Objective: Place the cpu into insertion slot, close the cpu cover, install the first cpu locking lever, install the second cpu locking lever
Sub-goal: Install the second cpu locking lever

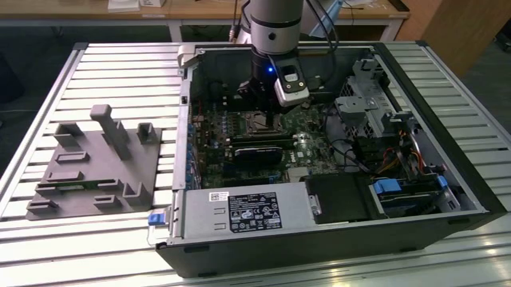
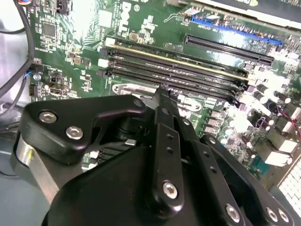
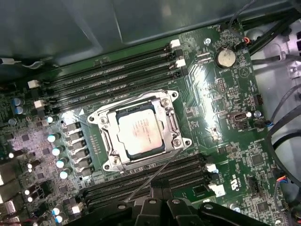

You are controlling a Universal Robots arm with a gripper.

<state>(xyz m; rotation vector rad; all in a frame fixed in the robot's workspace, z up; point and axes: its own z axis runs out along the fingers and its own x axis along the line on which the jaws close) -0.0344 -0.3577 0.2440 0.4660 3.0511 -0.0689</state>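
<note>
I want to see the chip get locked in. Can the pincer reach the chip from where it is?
Probably yes. The pincer hangs right above the board, close beside the chip, and nothing lies between them in the first wrist view.

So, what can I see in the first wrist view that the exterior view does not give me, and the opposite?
First wrist view: the cpu sits framed by the silvery cpu cover, with a coin battery further along the board.

Exterior view: the whole open computer case lies on a slatted table. The arm reaches down into the case, and a grey moulded fixture is at the exterior view's left.

Both: the green motherboard and the insertion slot with the long black slots beside it.
</note>
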